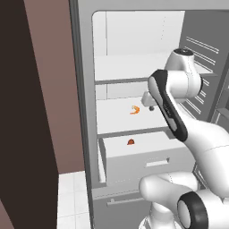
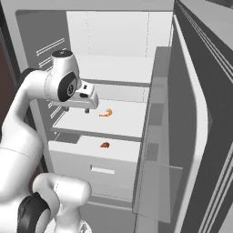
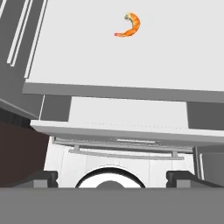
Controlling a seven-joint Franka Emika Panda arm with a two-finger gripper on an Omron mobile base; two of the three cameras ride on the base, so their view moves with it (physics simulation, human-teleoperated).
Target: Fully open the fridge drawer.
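The drawer (image 1: 147, 159) sits low in the fridge (image 1: 85, 89), partly out, its small bar handle (image 1: 157, 163) running crosswise. Above it hovers the gripper (image 2: 87, 108), fingers spread, empty, so the handle lies straight below. Further back, a shrimp (image 2: 106, 113) rests on the shelf (image 2: 123, 123).

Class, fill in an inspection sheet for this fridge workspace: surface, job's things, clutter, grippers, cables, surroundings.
Surface: white shelf inside the fridge, above the drawer.
Job's things: fridge drawer pulled partly out; bar handle not gripped.
Clutter: orange shrimp on the shelf; small red-brown item on the drawer's top.
Grippers: gripper above the shelf, fingertips apart, holding nothing.
Cables: nothing seen.
Surroundings: ribbed fridge door open; brown wall; white tiled floor.
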